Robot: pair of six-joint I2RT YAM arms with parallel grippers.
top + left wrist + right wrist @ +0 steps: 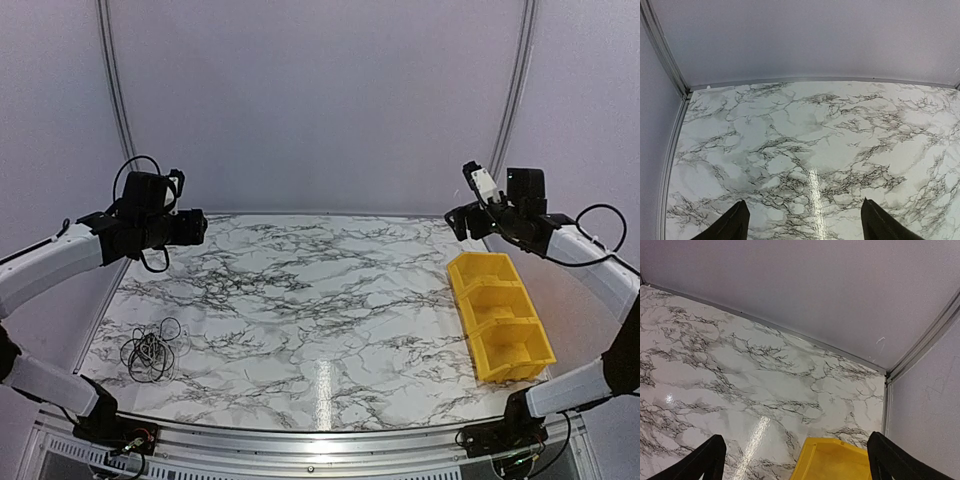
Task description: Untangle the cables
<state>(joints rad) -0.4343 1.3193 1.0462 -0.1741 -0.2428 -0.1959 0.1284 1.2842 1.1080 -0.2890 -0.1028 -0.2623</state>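
The cables (152, 350) lie as one small tangle of thin black and pale loops on the marble table near its front left corner, seen only in the top view. My left gripper (200, 228) is raised high over the table's far left, well away from the tangle; in the left wrist view (802, 220) its fingers stand wide apart and hold nothing. My right gripper (456, 220) is raised over the far right, above the yellow bin; in the right wrist view (795, 460) its fingers stand wide apart and empty.
A yellow bin (498, 316) with three compartments stands along the table's right edge; its far end shows in the right wrist view (837, 460). Grey walls and metal rails enclose the table at the back and sides.
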